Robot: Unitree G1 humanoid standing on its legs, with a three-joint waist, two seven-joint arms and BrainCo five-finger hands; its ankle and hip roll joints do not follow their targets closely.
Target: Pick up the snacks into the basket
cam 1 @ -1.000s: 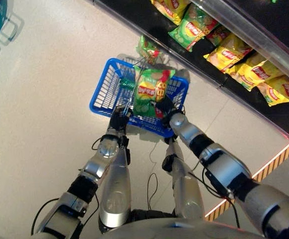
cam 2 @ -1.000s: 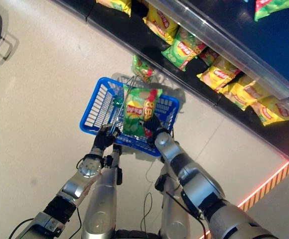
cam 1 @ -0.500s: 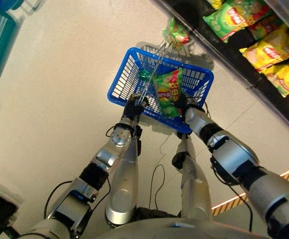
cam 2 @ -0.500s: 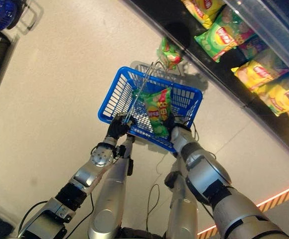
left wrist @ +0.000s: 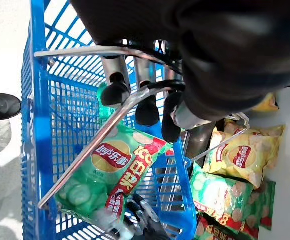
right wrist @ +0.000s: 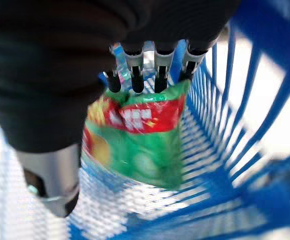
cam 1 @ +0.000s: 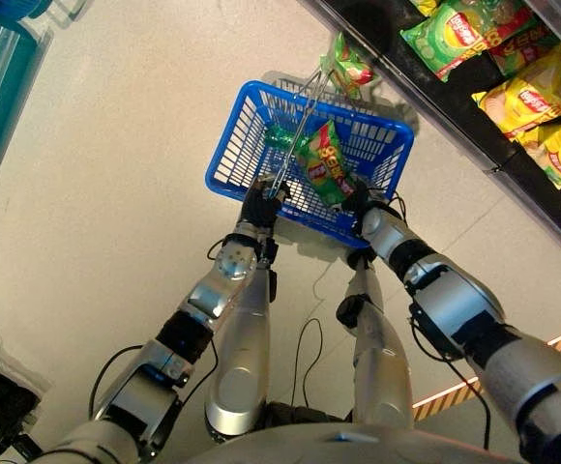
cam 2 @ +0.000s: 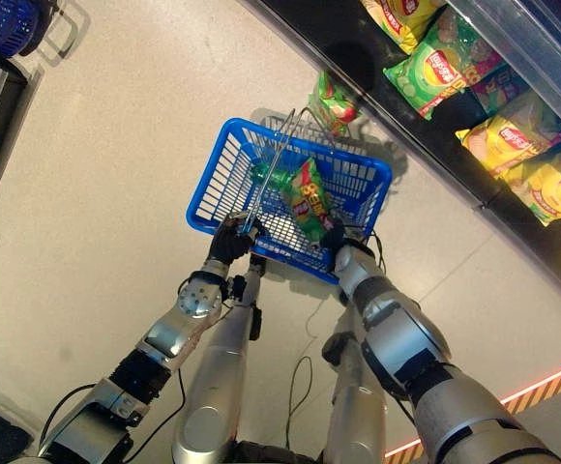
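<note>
Since half a second ago, green snack bag (cam 1: 325, 171) lower and flatter inside blue basket (cam 1: 234, 135). Right hand (cam 1: 356, 199) letting go of the bag; left hand (cam 1: 258, 205) curled round wire handle (left wrist: 110, 123). Risk: bag snagging the handle, or basket tipping on release.

One blue basket (cam 1: 237, 155), two robot hands, left (cam 1: 259, 205), right (cam 1: 358, 201)

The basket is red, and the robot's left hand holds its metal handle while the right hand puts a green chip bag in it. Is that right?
Not quite: the basket is blue, as the left eye view shows. The rest holds: the left hand is curled round its metal handle, and the right hand is letting go of the green chip bag inside it.
</note>
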